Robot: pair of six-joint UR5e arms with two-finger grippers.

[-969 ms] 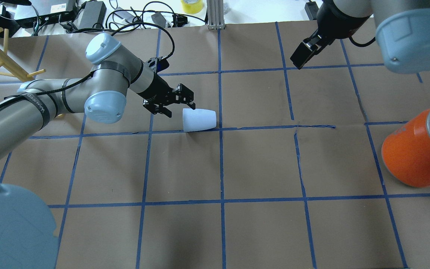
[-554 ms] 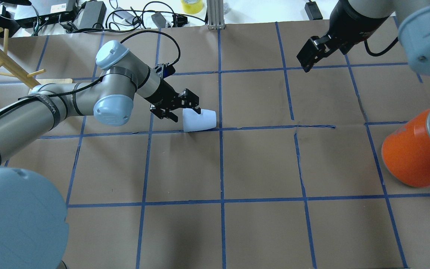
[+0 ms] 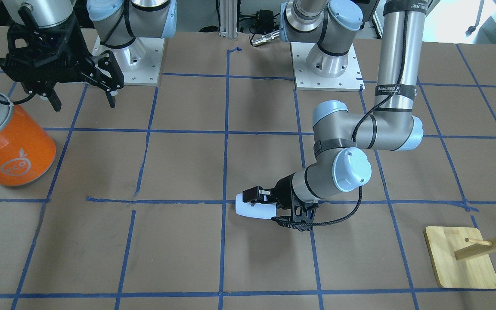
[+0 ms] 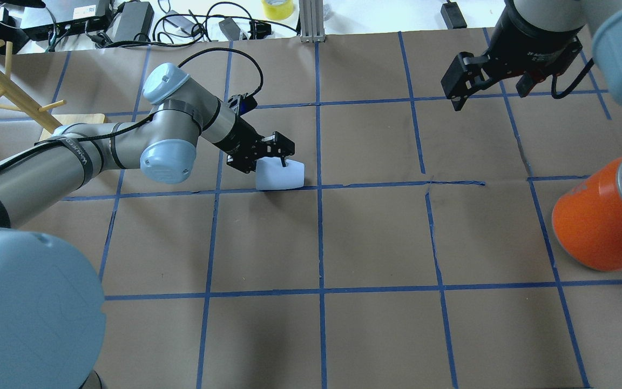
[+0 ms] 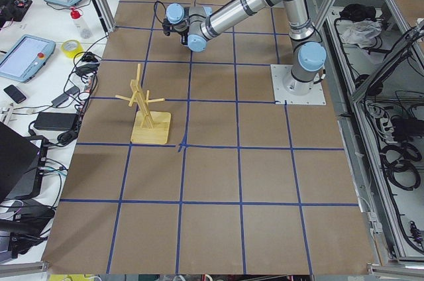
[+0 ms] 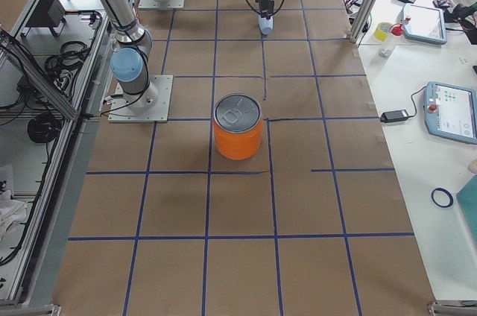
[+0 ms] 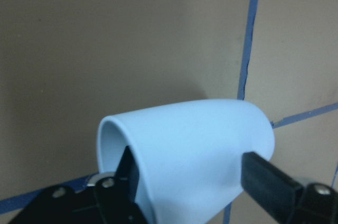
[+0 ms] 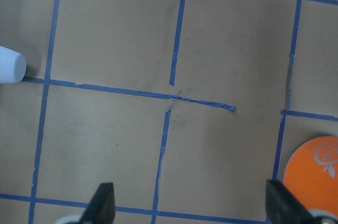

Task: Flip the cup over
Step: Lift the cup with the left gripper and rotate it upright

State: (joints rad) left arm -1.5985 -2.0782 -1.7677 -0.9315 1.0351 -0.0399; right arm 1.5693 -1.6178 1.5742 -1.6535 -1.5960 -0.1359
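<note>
The cup point(image 4: 291, 176) is a small pale blue-white tumbler lying on its side on the brown paper, mouth toward my left arm. It also shows in the front view point(image 3: 246, 209), the left wrist view point(image 7: 200, 129) and the right wrist view point(image 8: 10, 65). My left gripper point(image 4: 274, 166) is low over it. In the left wrist view one finger is in the cup's open mouth and the other is outside it, toward the base. My right gripper point(image 4: 489, 92) hangs open and empty over the far right of the table point(image 4: 376, 243), far from the cup.
A large orange can point(image 4: 597, 221) with a silver top stands at the right edge. A wooden peg rack point(image 4: 3, 81) on a wooden base point(image 3: 461, 258) stands at the far left. Cables and power bricks point(image 4: 133, 21) lie beyond the far edge.
My left gripper slid forward over the cup's mouth end and began to close; the cup shifted slightly toward the arm. My right gripper drifted right and turned.
</note>
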